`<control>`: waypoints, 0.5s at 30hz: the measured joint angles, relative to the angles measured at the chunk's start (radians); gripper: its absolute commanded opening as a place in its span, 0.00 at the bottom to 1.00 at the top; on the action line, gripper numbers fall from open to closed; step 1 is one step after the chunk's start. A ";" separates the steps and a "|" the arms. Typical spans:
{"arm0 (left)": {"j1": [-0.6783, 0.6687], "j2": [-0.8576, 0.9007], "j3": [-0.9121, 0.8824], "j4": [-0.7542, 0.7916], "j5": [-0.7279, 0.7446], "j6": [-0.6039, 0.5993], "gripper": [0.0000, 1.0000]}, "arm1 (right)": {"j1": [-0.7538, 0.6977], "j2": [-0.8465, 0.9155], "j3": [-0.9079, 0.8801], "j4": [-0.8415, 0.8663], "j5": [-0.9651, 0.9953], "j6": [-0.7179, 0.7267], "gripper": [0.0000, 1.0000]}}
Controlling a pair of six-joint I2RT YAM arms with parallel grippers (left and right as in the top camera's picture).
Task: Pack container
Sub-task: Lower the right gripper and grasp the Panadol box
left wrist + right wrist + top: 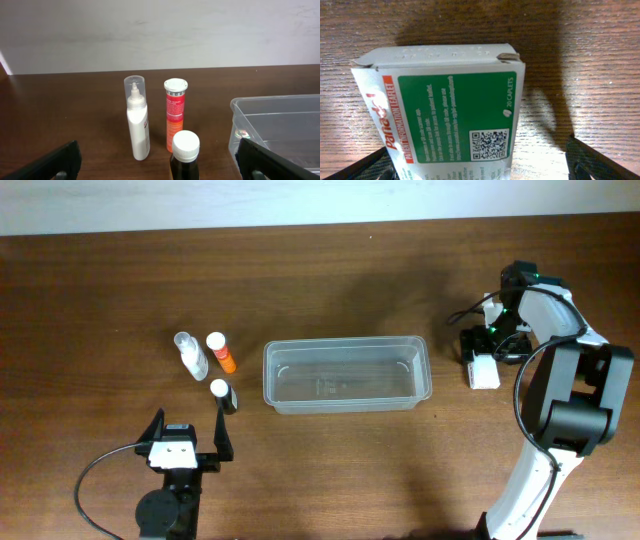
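Thrice checked, view by view.

Overhead: found container [345, 342] mid-table, empty, open side up. Logged left gripper [190, 430] at front-left with jaws spread, and right gripper [484, 358] at far right over white box [484, 374].

Left wrist: saw spray bottle [137, 125], orange tube [175, 117] and dark bottle [185, 155] standing ahead between wide-apart fingers, nothing held. Caught container corner at right.

Right wrist: saw white box lying between parted fingers, not clamped.

Judged container light, thin-walled, flexible, somewhat slick. Would pinch a short-end rim.
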 measured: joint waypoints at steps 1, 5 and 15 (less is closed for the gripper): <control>0.000 0.000 0.000 0.000 0.000 0.000 0.99 | 0.000 0.000 0.000 -0.001 0.000 0.001 0.90; 0.000 0.000 0.000 0.000 0.000 0.000 0.99 | 0.000 0.000 0.000 -0.005 0.000 0.000 0.80; 0.000 0.000 0.000 0.000 0.000 0.000 0.99 | 0.000 -0.001 -0.001 -0.013 0.000 0.001 0.73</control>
